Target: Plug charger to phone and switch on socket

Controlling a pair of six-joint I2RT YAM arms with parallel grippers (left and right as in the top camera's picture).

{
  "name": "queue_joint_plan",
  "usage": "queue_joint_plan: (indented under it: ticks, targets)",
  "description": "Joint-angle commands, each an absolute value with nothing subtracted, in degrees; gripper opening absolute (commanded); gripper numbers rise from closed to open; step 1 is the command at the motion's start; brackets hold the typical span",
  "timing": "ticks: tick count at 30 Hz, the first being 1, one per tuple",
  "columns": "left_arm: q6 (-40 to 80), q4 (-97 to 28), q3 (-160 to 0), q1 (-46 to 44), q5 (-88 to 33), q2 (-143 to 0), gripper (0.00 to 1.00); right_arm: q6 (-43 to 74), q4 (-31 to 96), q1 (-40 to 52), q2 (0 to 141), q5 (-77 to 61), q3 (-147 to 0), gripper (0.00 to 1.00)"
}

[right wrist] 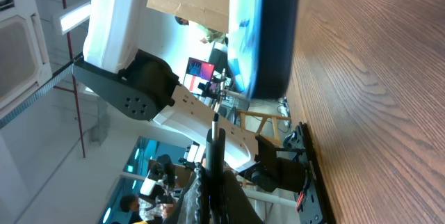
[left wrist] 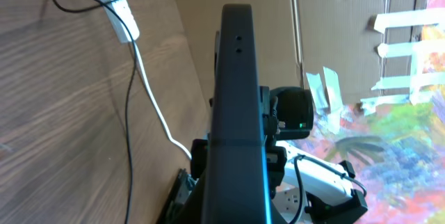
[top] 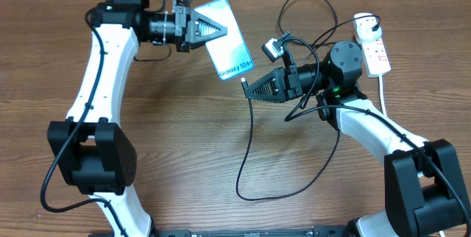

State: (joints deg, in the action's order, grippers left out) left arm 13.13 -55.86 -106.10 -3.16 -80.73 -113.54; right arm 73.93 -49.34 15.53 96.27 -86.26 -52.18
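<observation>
Left gripper clamps the phone; right gripper pinches the charger tip beside it; a tilted tip may jam or slip.

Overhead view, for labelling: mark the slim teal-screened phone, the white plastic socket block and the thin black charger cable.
Slim teal-screened phone (top: 229,42): overhead, screen centre.
White plastic socket block (top: 377,51): overhead, top face.
Thin black charger cable (top: 248,143): overhead, straight run.

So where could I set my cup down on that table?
Bare wood lies between the left arm and the looping charger cable. It is crowded from the phone and right gripper across to the socket.
</observation>
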Motion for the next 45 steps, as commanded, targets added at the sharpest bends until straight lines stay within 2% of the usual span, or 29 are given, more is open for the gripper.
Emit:
queue_joint_plan:
  ticks: [1,19,45]
  targets:
    - [13.32,-55.44,-106.15,-2.57,-81.71,-113.19,0.05,74.17,-49.63,15.70,94.94,-86.65,-53.76,0.04]
    - [15.42,-55.42,-106.15,-2.83,-86.67,-113.19,0.04,74.13,-49.63,15.75,94.94,-85.97,-53.76,0.04]
    - [15.42,-55.68,-106.15,-4.71,-84.27,-113.19,0.04,74.15,-49.71,15.75,94.94,-85.36,-53.76,0.04]
